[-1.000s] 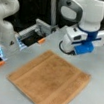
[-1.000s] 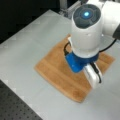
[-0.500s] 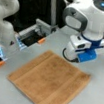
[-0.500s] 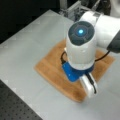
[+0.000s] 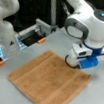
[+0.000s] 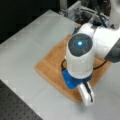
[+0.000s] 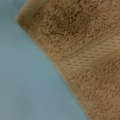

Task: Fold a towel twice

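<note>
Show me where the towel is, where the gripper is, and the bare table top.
towel (image 5: pixel 47 84): a front view, middle of the flat cloth.
gripper (image 5: pixel 76 65): a front view, low end of the arm, at the towel's far corner.
table (image 6: pixel 30 42): a front view, bare grey surface left of the towel.

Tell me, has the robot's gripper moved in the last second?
Yes. In a front view the gripper has come lower and slightly toward the view's right, onto the tan terry cloth towel's right corner.

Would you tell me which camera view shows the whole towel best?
A front view shows the towel best: flat, nearly all visible. In a front view the arm hides much of it; the wrist view shows only a corner.
</note>
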